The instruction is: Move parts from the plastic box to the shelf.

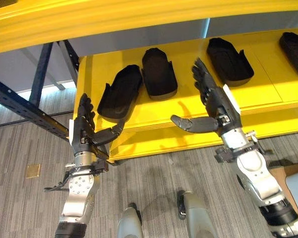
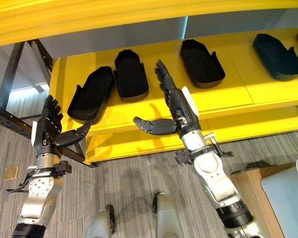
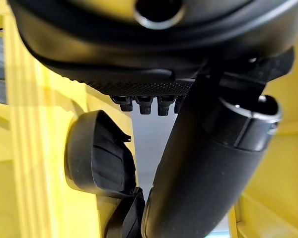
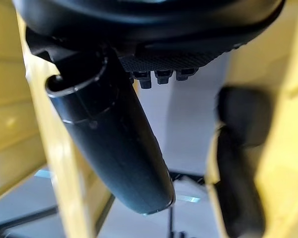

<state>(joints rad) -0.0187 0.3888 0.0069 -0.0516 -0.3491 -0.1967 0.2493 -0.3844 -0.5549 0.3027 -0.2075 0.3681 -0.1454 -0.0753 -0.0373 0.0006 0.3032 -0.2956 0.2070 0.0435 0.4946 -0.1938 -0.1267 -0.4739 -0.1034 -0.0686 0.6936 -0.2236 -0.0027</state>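
resting on shelf [image 1: 268, 94]: black parts [image 1: 159, 72].

Four black parts lie across the yellow shelf [image 1: 188, 106]: two [image 1: 120, 92] [image 1: 159, 72] close together at its left end, a third [image 1: 229, 60] mid-shelf, a fourth [image 1: 294, 46] far right. Bare yellow surface lies between the second and third, where the open right hand [image 1: 216, 106] reaches, and along the front edge. A yellow beam [image 1: 114, 20] overhangs the shelf, and dark frame bars [image 1: 20, 106] stand left of the open left hand [image 1: 83, 130].

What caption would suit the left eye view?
Both open hands, left hand and right hand, raised before black parts on the yellow shelf.
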